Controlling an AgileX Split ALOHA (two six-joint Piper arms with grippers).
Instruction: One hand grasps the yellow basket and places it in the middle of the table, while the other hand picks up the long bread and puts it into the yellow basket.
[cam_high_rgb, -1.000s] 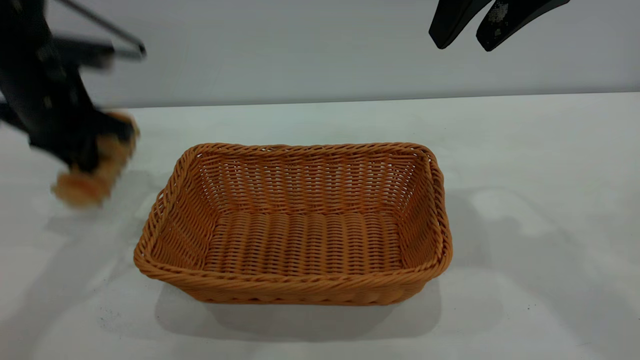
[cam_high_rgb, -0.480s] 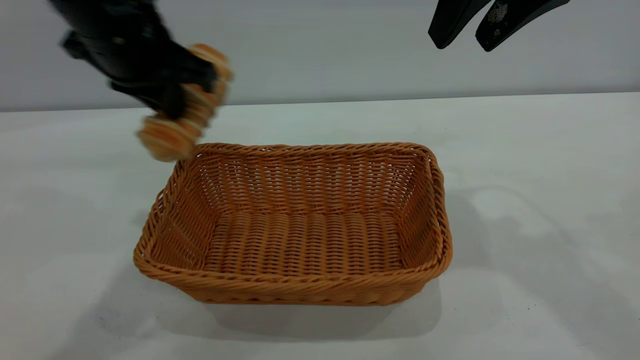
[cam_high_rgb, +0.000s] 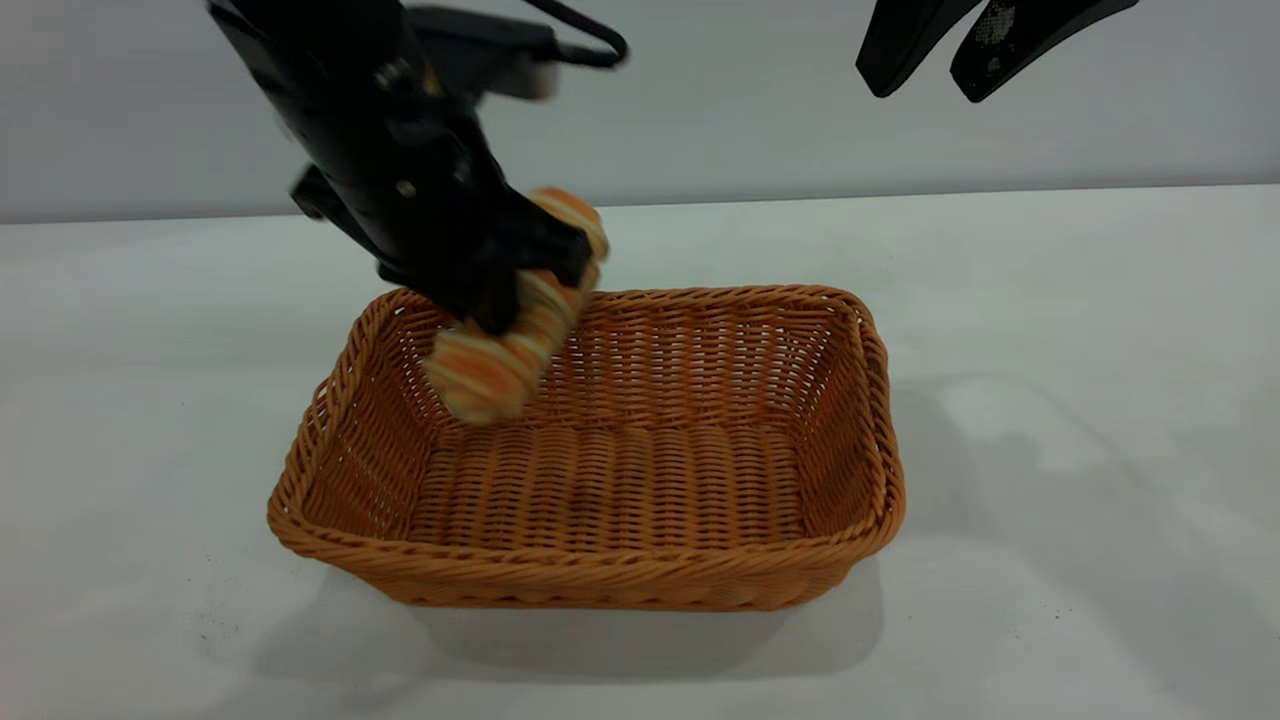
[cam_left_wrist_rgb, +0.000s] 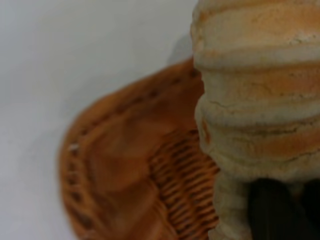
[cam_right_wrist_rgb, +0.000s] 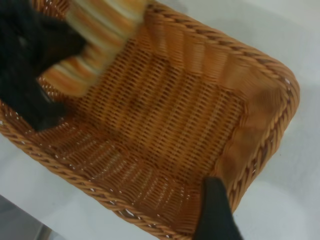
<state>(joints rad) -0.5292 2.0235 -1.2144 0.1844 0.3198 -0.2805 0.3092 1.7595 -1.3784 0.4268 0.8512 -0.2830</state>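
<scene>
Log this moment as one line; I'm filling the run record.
left gripper: shut on long bread, over yellow basket | right gripper: open, raised | bread not released

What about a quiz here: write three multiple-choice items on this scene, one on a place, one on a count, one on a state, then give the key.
1. Where is the long bread?
A. flat on the table
B. held above the yellow basket, over its left end
C. under the right gripper

2. How many baskets stand on the table?
A. one
B. two
C. three

3. What is the left gripper doing?
A. hanging open and empty
B. gripping the basket rim
C. clamped on the bread

Key: 1 B, the loaf hangs tilted over the basket interior. 2 A, only one wicker basket shows. 3 C, black fingers pinch the loaf; the right gripper sits raised at upper right, open.
</scene>
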